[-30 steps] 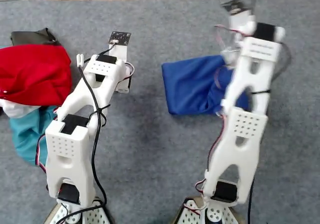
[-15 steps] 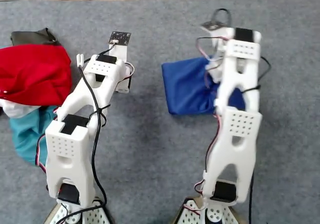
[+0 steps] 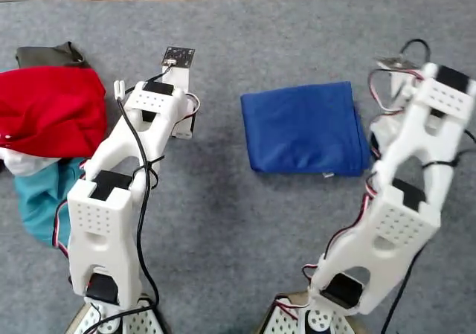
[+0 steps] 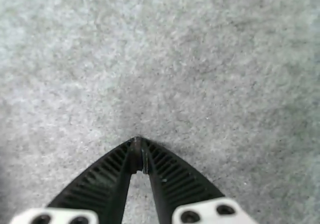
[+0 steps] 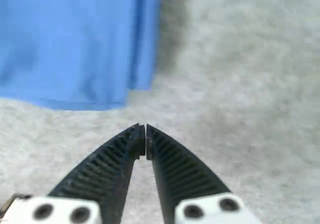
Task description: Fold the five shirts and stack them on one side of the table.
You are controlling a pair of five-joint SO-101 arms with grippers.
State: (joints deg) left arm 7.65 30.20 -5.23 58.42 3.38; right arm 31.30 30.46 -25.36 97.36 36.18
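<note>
Right gripper (image 5: 145,134), clenched empty, is held just beside folded blue shirt (image 3: 305,128); left gripper (image 4: 140,146), also clenched, farther.

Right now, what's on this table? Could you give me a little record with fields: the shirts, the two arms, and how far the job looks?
folded: blue shirt, flat rectangle, alone mid-table
pile: red shirt on top, with teal shirt, white cloth and dark cloth peeking out, crumpled, on the robot's left side
left gripper: shut, empty, over bare table
right gripper: shut, empty, beside the blue shirt's edge, not touching
progress: one folded; the pile looks unfolded
</note>
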